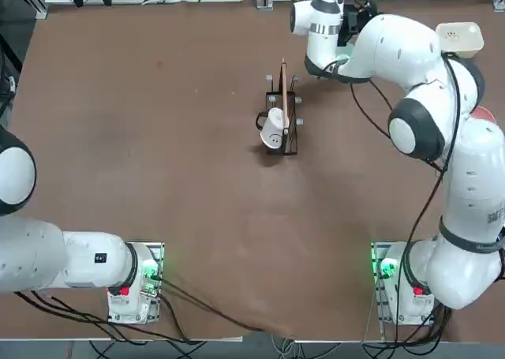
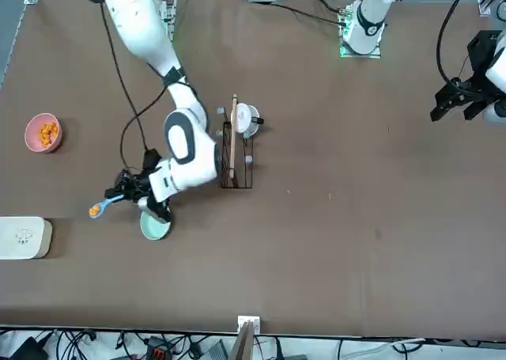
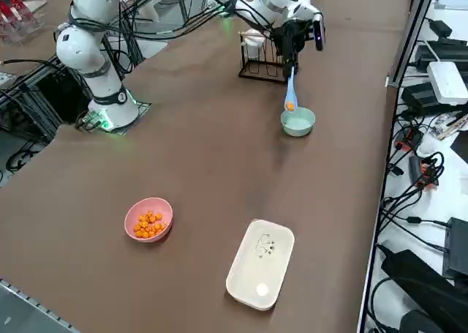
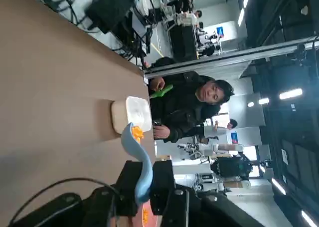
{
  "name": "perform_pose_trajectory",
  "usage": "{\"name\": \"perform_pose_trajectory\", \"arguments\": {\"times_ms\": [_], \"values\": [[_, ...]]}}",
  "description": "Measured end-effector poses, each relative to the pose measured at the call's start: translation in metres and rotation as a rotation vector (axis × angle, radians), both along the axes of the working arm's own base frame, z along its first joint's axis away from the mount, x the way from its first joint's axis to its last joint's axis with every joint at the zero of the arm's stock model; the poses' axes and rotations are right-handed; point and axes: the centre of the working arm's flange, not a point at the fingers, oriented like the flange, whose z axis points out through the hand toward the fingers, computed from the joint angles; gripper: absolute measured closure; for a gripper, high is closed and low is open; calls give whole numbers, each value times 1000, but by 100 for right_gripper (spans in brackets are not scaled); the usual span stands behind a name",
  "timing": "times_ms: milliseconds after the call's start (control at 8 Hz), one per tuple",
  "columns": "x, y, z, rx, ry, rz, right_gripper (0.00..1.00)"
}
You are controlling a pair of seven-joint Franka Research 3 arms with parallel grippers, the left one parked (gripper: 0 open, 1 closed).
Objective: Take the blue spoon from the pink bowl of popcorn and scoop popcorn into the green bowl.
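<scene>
**Loaded spoon is at the green bowl, tipping is left**

You see the right gripper (image 3: 292, 46) with its fingers pinching the handle of the blue spoon (image 3: 291, 95), which carries popcorn (image 3: 290, 106) beside the green bowl (image 3: 298, 122). The scooping from the pink bowl (image 3: 148, 219), well apart on the table (image 3: 219, 157), looks done. The green bowl seems empty, so you must tip the spoon

Even overhead light fills the room, and the matte brown tabletop (image 1: 158, 138) shows soft, short shadows and no glare. Beyond the right gripper (image 4: 144, 187) in the wrist view, bright ceiling strip lights (image 4: 291, 93) flare against a dark background. The glossy white arm shell (image 1: 402, 51) behind the gripper carries mild highlights.
</scene>
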Motion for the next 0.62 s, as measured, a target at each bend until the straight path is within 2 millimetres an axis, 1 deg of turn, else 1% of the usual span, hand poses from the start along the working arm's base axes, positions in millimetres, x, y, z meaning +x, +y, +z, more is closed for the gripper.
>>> {"name": "perform_pose_trajectory", "arguments": {"times_ms": [125, 375, 625], "values": [[-7, 17, -2, 23, 8, 8, 88], [-17, 43, 0, 108, 26, 2, 88], [-19, 64, 3, 227, 37, 25, 88]]}}
